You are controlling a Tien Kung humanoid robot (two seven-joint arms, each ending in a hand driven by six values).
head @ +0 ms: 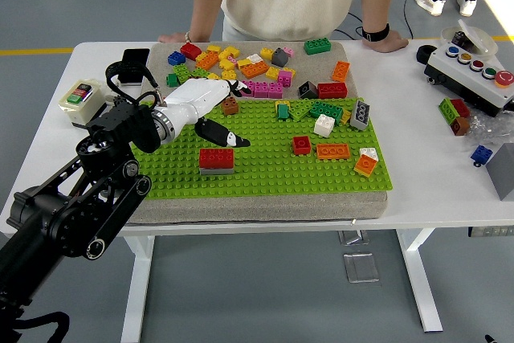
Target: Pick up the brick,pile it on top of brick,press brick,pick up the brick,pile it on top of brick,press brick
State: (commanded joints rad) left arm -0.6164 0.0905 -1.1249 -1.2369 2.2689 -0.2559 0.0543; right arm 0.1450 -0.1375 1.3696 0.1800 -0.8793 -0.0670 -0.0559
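Note:
A red brick (pixel 217 157) sits stacked on a grey brick (pixel 218 170) on the green baseplate (pixel 265 178), left of its middle. My left hand (pixel 228 118), white with black fingertips, hovers behind and slightly left of the stack. Its fingers are spread and hold nothing; the thumb (pixel 226 136) points right, past the far side of the stack, without touching it. A brown brick (pixel 231 106) lies just past the hand at the plate's far edge. Other bricks stand on the plate: a small red one (pixel 301 144), an orange one (pixel 332 151) and a white one (pixel 324 124). My right arm is out of view.
Several loose coloured bricks (pixel 257 66) cover the beige mat behind the plate. A phone (pixel 132 63) and a button box (pixel 79 100) lie at the left, a control box (pixel 474 70) and a few bricks (pixel 455 113) at the right. A person stands at the far side, hands (pixel 384 40) resting on the table.

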